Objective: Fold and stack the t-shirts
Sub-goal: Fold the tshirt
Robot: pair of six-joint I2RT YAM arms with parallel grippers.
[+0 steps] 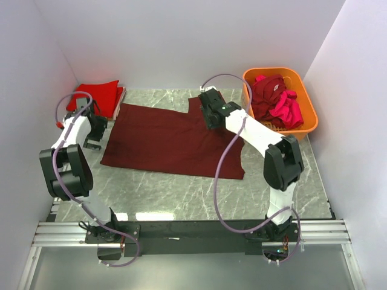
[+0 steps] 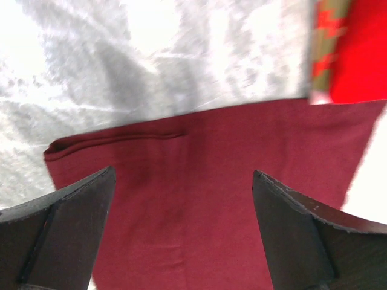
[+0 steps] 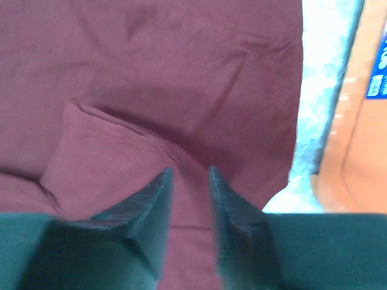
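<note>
A maroon t-shirt (image 1: 169,142) is lying spread flat across the middle of the marble bench (image 1: 181,196). Its long axis is running left to right, and a sleeve-like flap is jutting out at its far right corner. Which end is the collar I cannot tell. Bare marble is showing along its whole near edge, and a thin strip is separating its right edge from the orange basket (image 1: 305,124), which is holding a heap of maroon and magenta shirts (image 1: 275,99). A folded bright red t-shirt (image 1: 97,96) is sitting in the far left corner, just beyond the maroon hem. The left claw (image 2: 184,175) is hanging wide over that left edge, gripping nothing. The right claw (image 3: 187,170) is hovering narrowly parted over the far right cloth, beside a raised crease.
</note>
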